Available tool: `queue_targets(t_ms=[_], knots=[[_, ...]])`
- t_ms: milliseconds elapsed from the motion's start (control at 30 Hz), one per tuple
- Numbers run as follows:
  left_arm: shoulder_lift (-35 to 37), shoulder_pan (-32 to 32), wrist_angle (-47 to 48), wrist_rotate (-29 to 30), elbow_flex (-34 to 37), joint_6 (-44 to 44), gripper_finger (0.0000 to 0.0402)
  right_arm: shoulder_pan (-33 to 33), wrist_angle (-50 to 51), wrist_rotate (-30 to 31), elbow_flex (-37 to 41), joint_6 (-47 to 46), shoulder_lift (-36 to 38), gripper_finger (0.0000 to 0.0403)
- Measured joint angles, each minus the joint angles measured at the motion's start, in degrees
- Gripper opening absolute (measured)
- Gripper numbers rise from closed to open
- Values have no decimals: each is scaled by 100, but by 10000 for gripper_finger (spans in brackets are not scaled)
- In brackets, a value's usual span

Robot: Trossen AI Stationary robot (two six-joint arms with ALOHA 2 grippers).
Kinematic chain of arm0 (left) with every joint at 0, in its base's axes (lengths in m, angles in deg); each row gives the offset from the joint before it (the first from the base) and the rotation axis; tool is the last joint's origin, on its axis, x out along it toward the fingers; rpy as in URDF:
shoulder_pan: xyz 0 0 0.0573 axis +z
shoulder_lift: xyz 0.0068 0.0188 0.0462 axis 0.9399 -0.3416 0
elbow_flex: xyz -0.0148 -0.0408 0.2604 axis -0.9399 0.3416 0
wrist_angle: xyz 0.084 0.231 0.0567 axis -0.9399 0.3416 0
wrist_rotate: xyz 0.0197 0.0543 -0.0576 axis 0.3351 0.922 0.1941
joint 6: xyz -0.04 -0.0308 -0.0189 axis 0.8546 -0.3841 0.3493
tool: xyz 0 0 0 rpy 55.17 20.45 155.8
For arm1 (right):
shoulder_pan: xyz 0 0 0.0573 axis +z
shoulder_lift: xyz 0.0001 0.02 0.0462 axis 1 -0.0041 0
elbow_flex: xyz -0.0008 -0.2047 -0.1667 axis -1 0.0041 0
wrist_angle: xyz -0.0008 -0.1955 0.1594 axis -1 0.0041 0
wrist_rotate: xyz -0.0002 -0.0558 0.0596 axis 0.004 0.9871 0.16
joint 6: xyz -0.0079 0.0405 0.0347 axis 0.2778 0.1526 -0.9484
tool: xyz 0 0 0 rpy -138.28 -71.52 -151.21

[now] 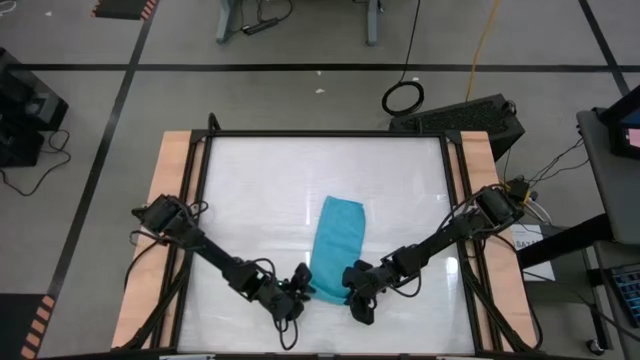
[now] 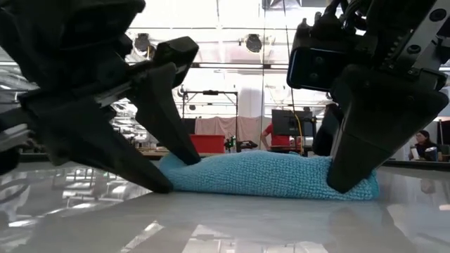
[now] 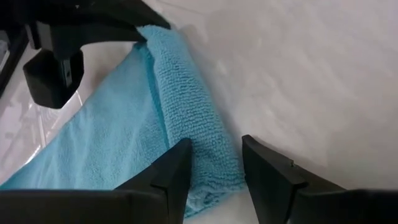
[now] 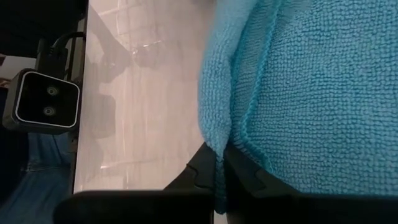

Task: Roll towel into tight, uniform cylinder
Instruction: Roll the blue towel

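Left gripper [image 1: 296, 300] sits at the near left corner of the towel [image 1: 337, 245]; its jaws stand partly apart and straddle the end of the rolled edge without visibly pinching it. In the left wrist view the fingers [image 3: 171, 174] flank that fat roll on both sides. Right gripper [image 1: 357, 297] is at the near right corner, clamped tight on a thin fold of towel edge, as the right wrist view shows cloth caught between the fingertips [image 4: 205, 165].

Table [image 1: 250, 190]: white top. The towel lies a little right of centre, its long axis running from the near edge away toward the far edge, slightly tilted. The rolled portion lies crosswise at the near end, spanning between the two grippers; the flat remainder extends away from them.

Judgement: both arms are about equally near, one per end of the roll. The coming move turns on the left gripper closing on its end of the roll while the right one opens.
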Motion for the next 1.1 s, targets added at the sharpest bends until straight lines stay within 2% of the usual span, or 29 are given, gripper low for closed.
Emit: queue_targets(t_ms=[133, 300, 433, 600, 700, 800, 867, 967, 1100], knots=[[-5, 84, 43, 1, 0, 18, 111, 2, -63, 0, 0, 0, 0, 2], [-4, 182, 108, -54, 10, 25, 19, 2, -94, 4, 0, 51, 0, 2], [-4, 282, 72, -331, 11, 228, 12, 51, -17, 27, 0, 344, 119, 17], [92, 565, 26, -1388, 15, 986, 6, 300, 403, 328, 0, 990, 566, 93], [98, 809, -87, -2211, 6, 1586, 5, 573, 864, 937, 0, 1440, 843, 147], [81, 1053, -153, -3265, -59, 2155, 4, 943, 1121, 1816, 0, 2000, 960, 185], [79, 1181, -189, -3849, -55, 2462, 4, 1180, 1116, 2288, 0, 2402, 944, 195], [70, 1379, -302, -4403, -54, 2854, 4, 1466, 963, 2822, -2, 2930, 787, 197], [69, 1571, -363, -4735, -52, 3281, 3, 1712, 809, 3388, 0, 3254, 508, 191]])
